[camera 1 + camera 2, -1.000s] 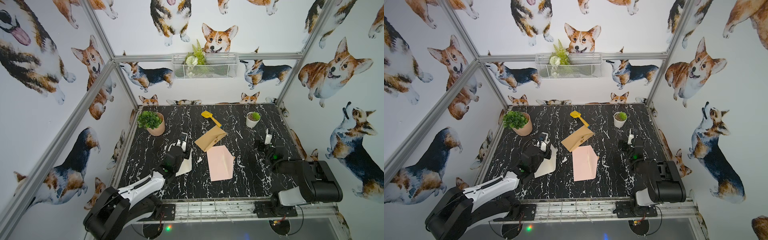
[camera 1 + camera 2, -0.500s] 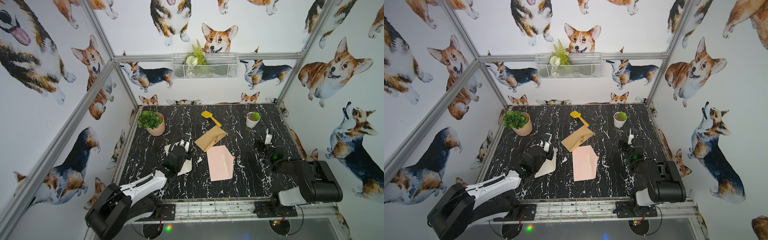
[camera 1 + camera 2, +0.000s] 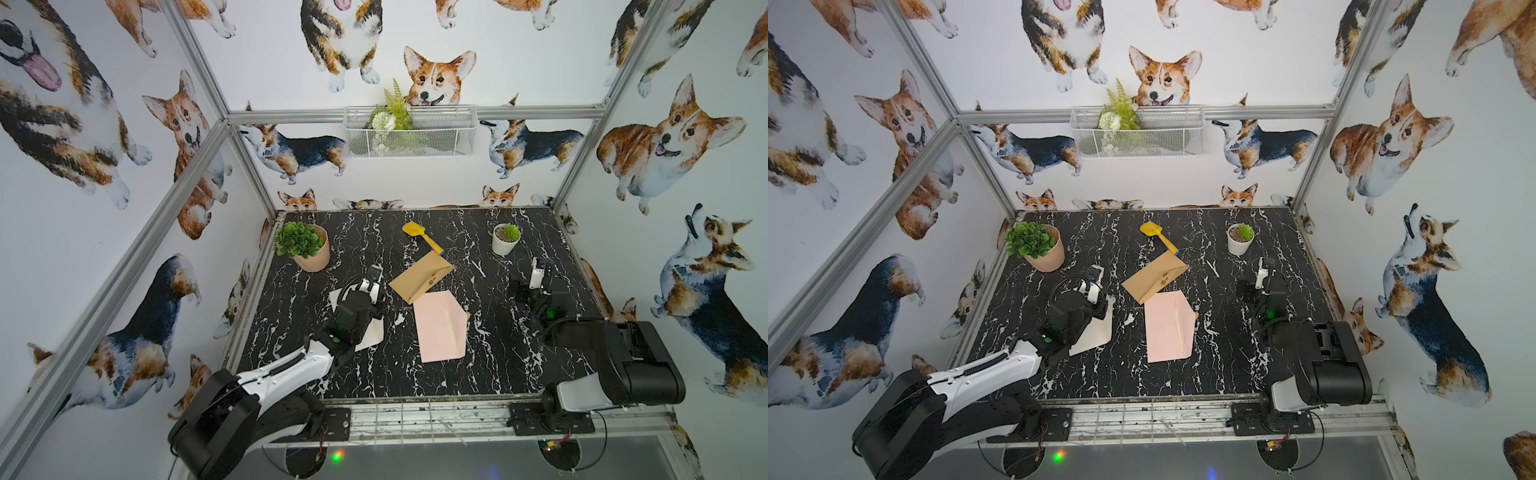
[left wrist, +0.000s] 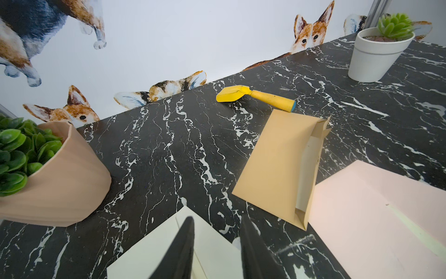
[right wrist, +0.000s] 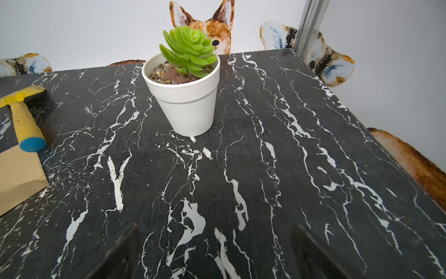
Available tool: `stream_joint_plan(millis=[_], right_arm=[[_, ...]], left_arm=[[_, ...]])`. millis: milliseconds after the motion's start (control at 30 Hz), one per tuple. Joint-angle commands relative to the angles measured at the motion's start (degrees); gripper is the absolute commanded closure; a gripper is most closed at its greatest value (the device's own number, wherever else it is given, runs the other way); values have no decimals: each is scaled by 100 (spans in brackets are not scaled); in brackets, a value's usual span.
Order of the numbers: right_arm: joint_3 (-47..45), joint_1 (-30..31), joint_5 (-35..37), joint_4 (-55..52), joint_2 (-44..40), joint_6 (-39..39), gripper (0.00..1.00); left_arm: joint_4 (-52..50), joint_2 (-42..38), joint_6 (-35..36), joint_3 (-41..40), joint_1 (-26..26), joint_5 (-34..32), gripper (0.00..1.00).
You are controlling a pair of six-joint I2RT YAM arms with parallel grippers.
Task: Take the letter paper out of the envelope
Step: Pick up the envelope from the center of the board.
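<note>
While left gripper hovers well above cream envelope, jaws stand part-way apart, nothing pinched between. Fingertip contact with envelope: none. Cream envelope lies flat on marble tabletop, near brown envelope but apart. Brown envelope's flap open, corner meeting pink envelope. Right gripper spread wide, empty, facing white pot.

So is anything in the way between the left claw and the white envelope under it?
Nothing visible is. The left gripper hangs right over the cream envelope, jaws apart well above it. The brown envelope and the pink envelope lie off to the side, not between them.
</note>
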Motion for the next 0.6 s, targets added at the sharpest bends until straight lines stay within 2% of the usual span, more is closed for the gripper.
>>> stream_joint_plan(millis=[0,567], right_arm=[[23,8,-11,97,1,-49,0],[22,2,-3,102,4,-50,0]], left_arm=[[6,-54,55,19,-4,-35,65],[52,40,-6,14,-3,-124,60]])
